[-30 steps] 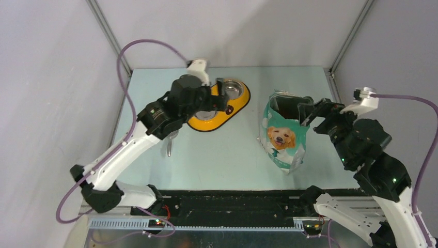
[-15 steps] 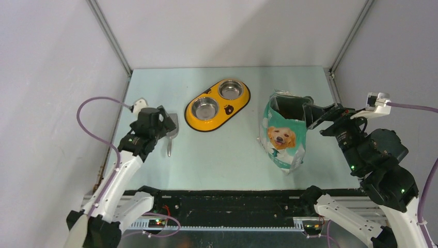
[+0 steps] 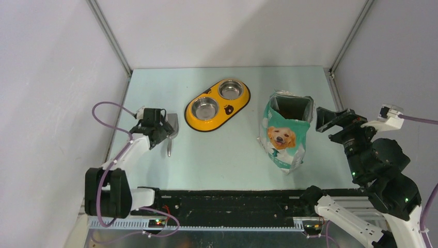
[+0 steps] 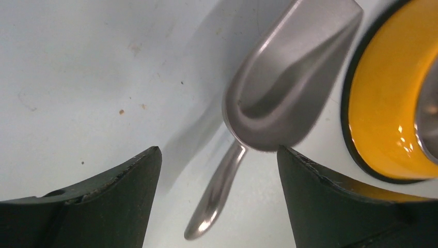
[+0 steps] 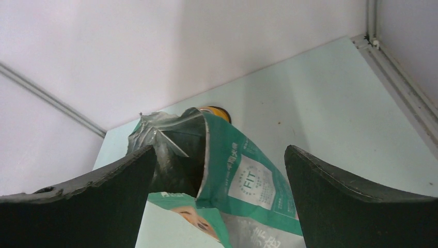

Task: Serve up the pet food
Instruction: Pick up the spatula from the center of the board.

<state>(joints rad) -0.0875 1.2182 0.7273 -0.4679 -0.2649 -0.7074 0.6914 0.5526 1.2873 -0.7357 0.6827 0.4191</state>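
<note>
No pet food shows; the inside of the bag is dark. The teal-and-white bag (image 3: 285,135) stands open-topped right of centre, and also shows in the right wrist view (image 5: 243,175). The grey metal scoop (image 3: 172,128) lies on the table at the left. My left gripper (image 3: 164,128) is open and low over the scoop. In the left wrist view my left gripper (image 4: 218,151) has the scoop handle (image 4: 219,191) between its fingers, apart from both. My right gripper (image 3: 324,120) is open and empty, just right of the bag's top, and faces the bag in its own wrist view (image 5: 219,151).
A yellow feeder (image 3: 231,108) with two metal bowls sits at the back centre, right of the scoop; its rim shows in the left wrist view (image 4: 377,119). Walls close in at the back and on both sides.
My left arm has swung back from over the yellow feeder and come down by the scoop. My right gripper has drawn away from the bag's top to the right.
</note>
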